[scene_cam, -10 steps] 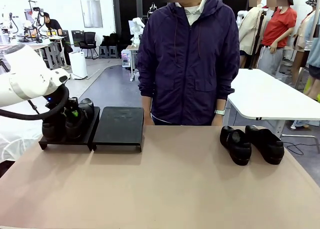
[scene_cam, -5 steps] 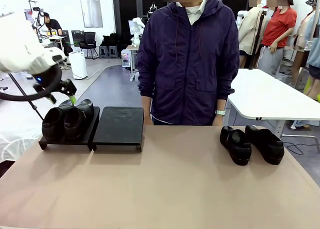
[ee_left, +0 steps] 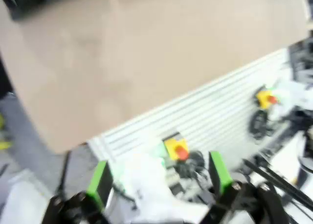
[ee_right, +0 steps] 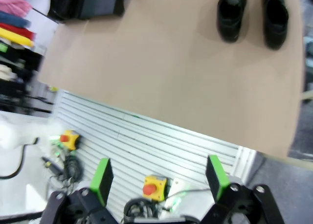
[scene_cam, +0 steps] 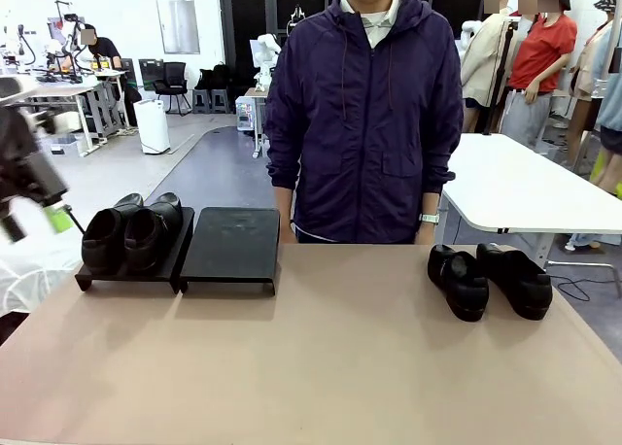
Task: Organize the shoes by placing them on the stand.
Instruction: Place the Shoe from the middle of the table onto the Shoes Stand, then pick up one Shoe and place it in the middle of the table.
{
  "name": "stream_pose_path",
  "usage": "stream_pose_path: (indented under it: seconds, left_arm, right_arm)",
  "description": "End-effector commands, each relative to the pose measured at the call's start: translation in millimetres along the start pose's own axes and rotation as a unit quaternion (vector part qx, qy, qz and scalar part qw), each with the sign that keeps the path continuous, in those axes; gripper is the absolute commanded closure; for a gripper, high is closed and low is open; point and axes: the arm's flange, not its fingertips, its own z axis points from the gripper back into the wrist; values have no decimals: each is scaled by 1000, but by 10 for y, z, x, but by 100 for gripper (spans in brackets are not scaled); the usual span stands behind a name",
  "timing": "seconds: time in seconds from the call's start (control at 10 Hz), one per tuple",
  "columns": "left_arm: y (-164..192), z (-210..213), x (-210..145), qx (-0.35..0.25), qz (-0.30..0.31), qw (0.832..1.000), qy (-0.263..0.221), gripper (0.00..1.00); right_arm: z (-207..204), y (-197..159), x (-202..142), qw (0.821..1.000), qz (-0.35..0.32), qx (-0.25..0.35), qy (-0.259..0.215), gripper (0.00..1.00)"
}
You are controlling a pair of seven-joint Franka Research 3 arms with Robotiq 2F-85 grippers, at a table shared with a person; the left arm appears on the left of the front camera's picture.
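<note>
Two black shoes [scene_cam: 131, 236] sit side by side on the left stand [scene_cam: 87, 278]. Beside it, the matching right stand [scene_cam: 231, 246] has a bare top. Another pair of shoes [scene_cam: 489, 281] lies on the table at the right, and the right wrist view shows that pair [ee_right: 254, 13] at the top. My left arm [scene_cam: 21, 163] is a blur at the left edge, clear of the stand, with one green pad [scene_cam: 60, 219] showing. My left gripper [ee_left: 159, 177] is open and holds nothing. My right gripper [ee_right: 159, 175] is open over the table's near edge, far from the shoes.
A person in a purple jacket [scene_cam: 364, 115] stands at the far edge of the tan table [scene_cam: 321, 367], arms down. Below the near edge run aluminium rails [ee_right: 146, 131] with a yellow emergency-stop button [ee_right: 152, 187]. A white table [scene_cam: 525, 188] stands behind on the right.
My left gripper opened and left a shoe on the left stand. It then rose and swung back to the left edge. The right arm and the person stayed still.
</note>
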Motion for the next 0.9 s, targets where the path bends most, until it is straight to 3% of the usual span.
stream_pose_path:
  seconds: [0.0,0.1,0.2,0.3,0.8]
  left_arm:
    - [225,-175,-690,-38,65,995,-59,0]
    - [527,-164,-915,-76,83,990,-80,0]
    - [891,-81,-927,-114,103,977,-151,0]
    - [295,-144,-719,-47,54,997,-37,0]
    - [295,-144,-719,-47,54,997,-37,0]
  right_arm:
    - [16,-12,-10,1000,1,7,-3,0]
    - [16,-12,-10,1000,1,7,-3,0]
    - [16,-12,-10,1000,1,7,-3,0]
    - [16,-12,-10,1000,1,7,-3,0]
    - [16,-12,-10,1000,1,7,-3,0]
